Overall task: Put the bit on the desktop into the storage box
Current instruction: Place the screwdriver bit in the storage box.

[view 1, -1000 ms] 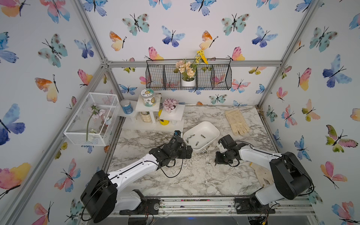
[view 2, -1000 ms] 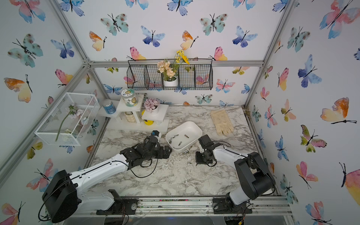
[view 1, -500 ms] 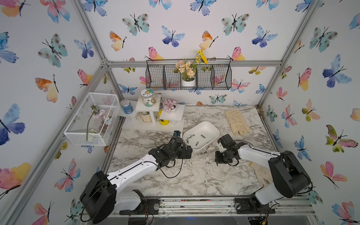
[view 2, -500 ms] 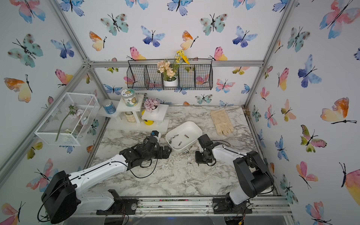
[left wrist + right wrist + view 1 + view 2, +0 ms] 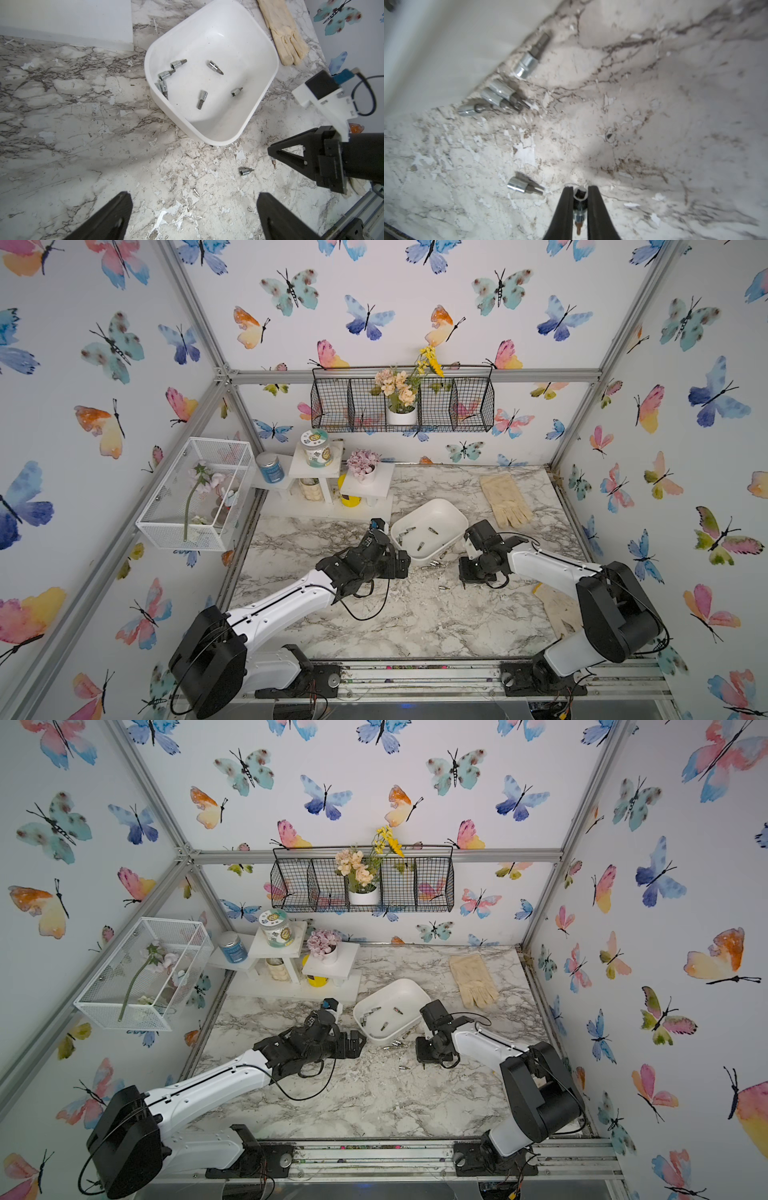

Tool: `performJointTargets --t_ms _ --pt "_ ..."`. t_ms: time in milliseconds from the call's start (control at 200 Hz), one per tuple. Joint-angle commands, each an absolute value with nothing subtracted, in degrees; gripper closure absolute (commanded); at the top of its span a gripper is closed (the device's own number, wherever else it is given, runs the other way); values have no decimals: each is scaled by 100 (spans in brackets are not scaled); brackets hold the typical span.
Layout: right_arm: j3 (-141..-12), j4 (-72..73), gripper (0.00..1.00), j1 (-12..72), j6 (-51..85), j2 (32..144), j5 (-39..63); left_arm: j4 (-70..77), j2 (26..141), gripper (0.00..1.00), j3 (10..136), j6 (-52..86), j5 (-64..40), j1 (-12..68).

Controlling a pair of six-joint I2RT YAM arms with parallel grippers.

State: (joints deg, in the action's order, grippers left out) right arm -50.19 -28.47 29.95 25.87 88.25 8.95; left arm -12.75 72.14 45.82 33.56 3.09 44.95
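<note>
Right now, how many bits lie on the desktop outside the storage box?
5: four bits bunched against the storage box's wall, one bit alone beside the right pincer, which is shut on a sixth bit. Others may be hidden.

Marble worktop (image 5: 374, 614), surface chipped; storage box (image 5: 444, 516) mid-back; loose bits (image 5: 434, 563) against its near wall; single bit (image 5: 444, 588) apart; glove (image 5: 505, 499) back right; second glove (image 5: 557, 608) right edge; white stand (image 5: 328, 510) back left.

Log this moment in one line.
right gripper: shut on bit | left gripper: open, empty | storage box: bits inside | desktop: loose bits
</note>
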Motion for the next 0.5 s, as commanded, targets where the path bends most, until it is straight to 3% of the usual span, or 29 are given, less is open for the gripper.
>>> performJointTargets --t_ms 0,496 --pt "-5483 -3144 87 3022 2482 8613 729 -1270 7066 1 4482 3366 391 4466" --pt "-7431 -2714 87 3020 2217 9891 711 -1323 6794 1 4245 3357 509 4471"
